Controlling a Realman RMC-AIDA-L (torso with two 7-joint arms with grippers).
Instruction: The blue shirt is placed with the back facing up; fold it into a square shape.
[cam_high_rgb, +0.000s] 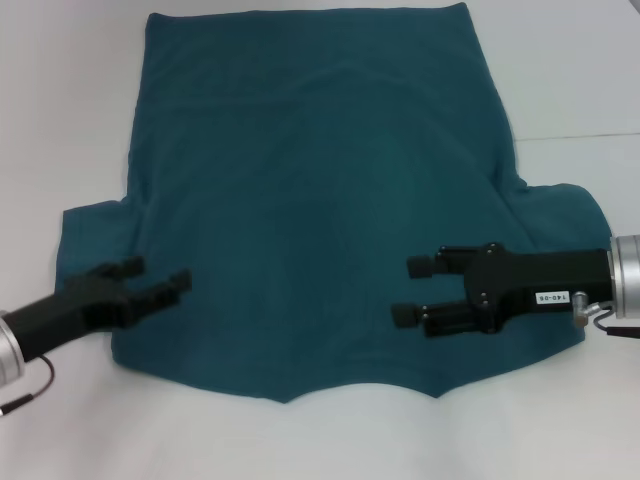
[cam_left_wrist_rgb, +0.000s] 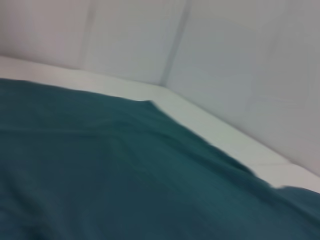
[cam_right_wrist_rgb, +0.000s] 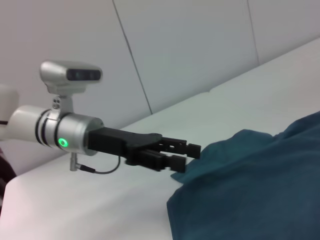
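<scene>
Looking down over the white tabletop, I have the blue shirt spread flat across most of it, plain side up, hem at the far edge and collar notch toward me. It reads as dark teal, soft, with only shallow ripples across the upper back. Both short sleeves stick out sideways near my end, the right one rumpled beside the arm. No fold has been made yet, so I judge we are at the very start.

My right end effector hovers over the shirt's near right portion, fingers spread apart and holding nothing, pointing inward toward the centre line. I read that as lining up on the shoulder area on its side before a lengthwise fold.

My left end effector sits at the left sleeve, where sleeve meets body, jaws parted and empty; the right wrist view shows its fingertips right at the cloth edge, and I cannot tell whether they touch it. The two arms mirror each other, which suits grabbing both sides together.

From the left wrist view I see only teal fabric running off to the far corner, with the pale tabletop beyond.
</scene>
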